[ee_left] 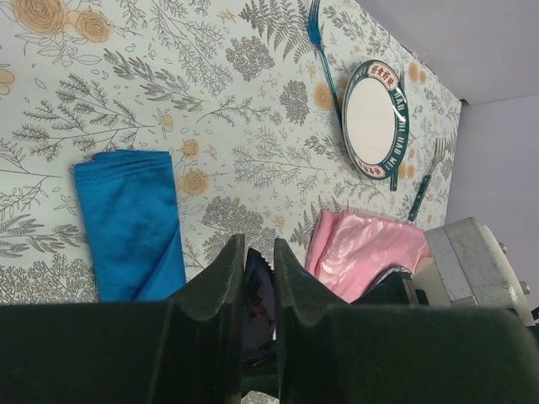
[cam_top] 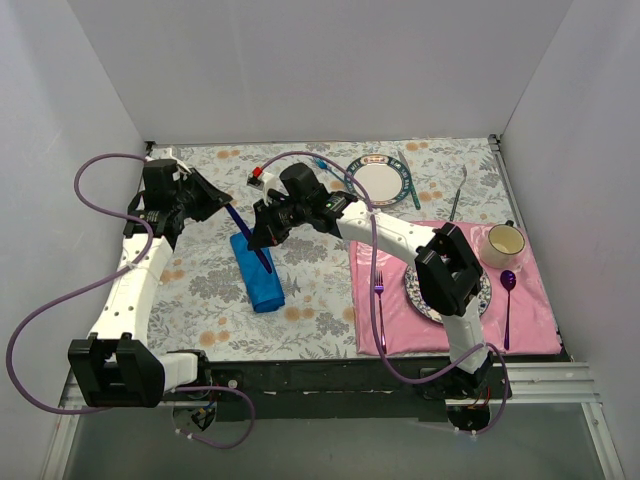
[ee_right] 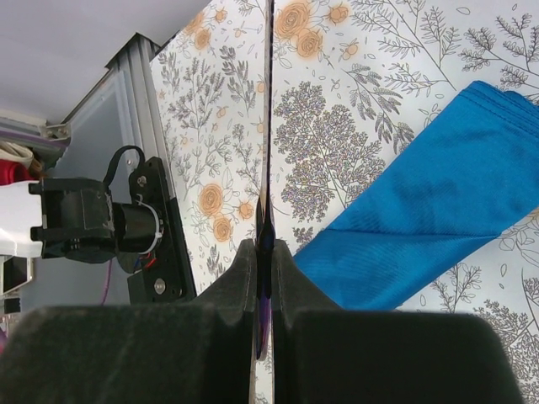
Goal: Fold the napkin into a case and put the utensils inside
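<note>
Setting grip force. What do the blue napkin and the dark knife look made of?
The napkin looks like soft woven cloth, matte: fine weave lines and a ridged hem show in the right wrist view. The knife is probably metal: dark purple, with a mirror-like shine. It is thin and partly hidden, so that is uncertain.

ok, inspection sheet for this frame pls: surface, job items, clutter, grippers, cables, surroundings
surface: floral tablecloth, lying flat.
job's things: napkin folded into a narrow strip; dark purple knife held above it; light-blue fork lying beside the white plate.
clutter: pink placemat with cup, purple spoon, magenta fork and a patterned plate partly under the right arm.
grippers: left gripper and right gripper both closed on the knife.
cables: purple cables loop off both arms.
surroundings: plain grey walls on three sides.
</note>
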